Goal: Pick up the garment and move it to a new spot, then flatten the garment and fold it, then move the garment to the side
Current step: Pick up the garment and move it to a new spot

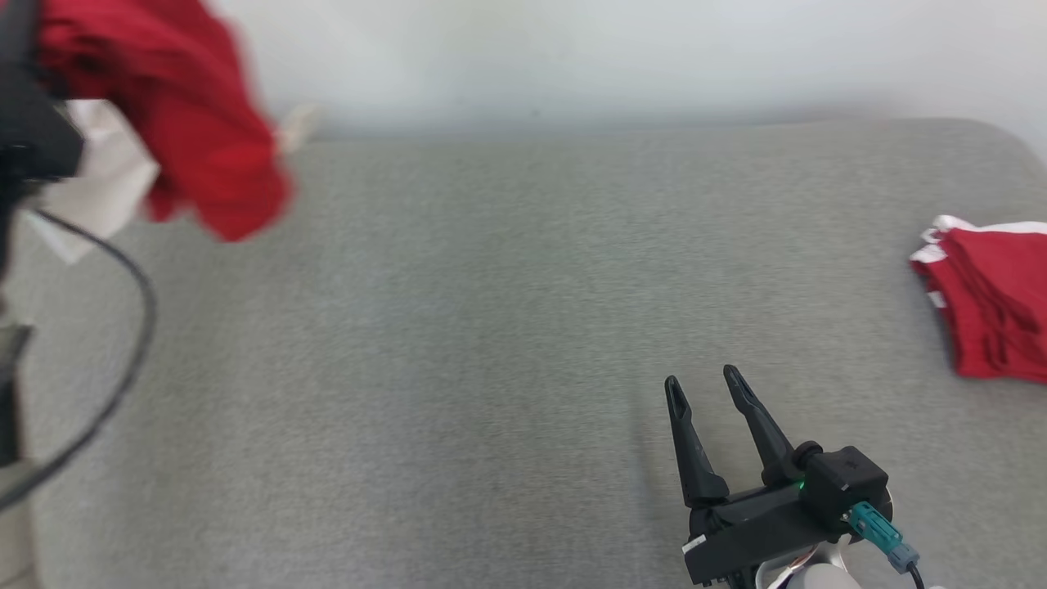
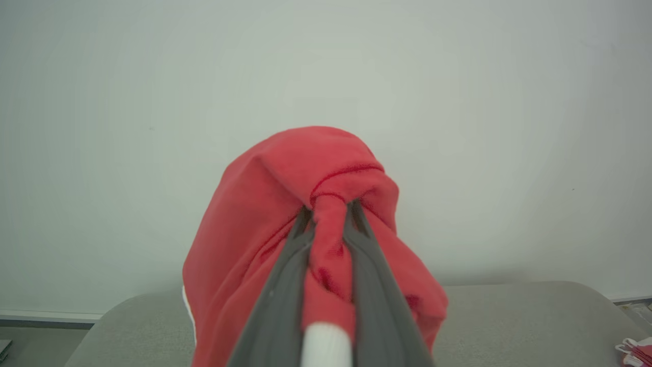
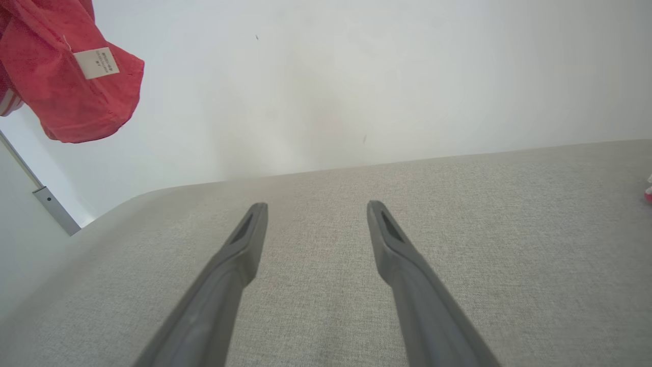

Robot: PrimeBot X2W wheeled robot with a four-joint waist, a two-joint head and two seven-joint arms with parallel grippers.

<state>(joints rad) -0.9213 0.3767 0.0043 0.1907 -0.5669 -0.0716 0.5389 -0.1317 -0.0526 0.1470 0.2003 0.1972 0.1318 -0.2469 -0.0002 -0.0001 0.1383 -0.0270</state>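
**Garment** (image 2: 285, 214): red and bunched, hanging in the air at the upper left of the head view, raised clear of the table (image 1: 491, 327) near its far left end. In the right wrist view, a white label (image 3: 97, 62) shows on the hanging cloth.

**Left gripper** (image 2: 328, 210): fingers drawn narrow and pinching a fold of the garment between them. The rest of the cloth drapes over and around both fingers. A white ribbed cuff (image 2: 326, 345) lies between the fingers near their base.

**Right gripper** (image 1: 701, 378): low over the near right part of the table. Its fingers are spread wide with nothing between them, and they point toward the far edge.

**Other garment** (image 1: 994, 303): red with white trim, lying folded on the table at its right edge, well apart from both grippers.

**Table:** grey fabric surface with rounded corners.

**Wall** (image 1: 613, 57): pale and plain, behind the table's far edge.

**Cable** (image 1: 135, 286): dark, looping down along the left edge of the head view.
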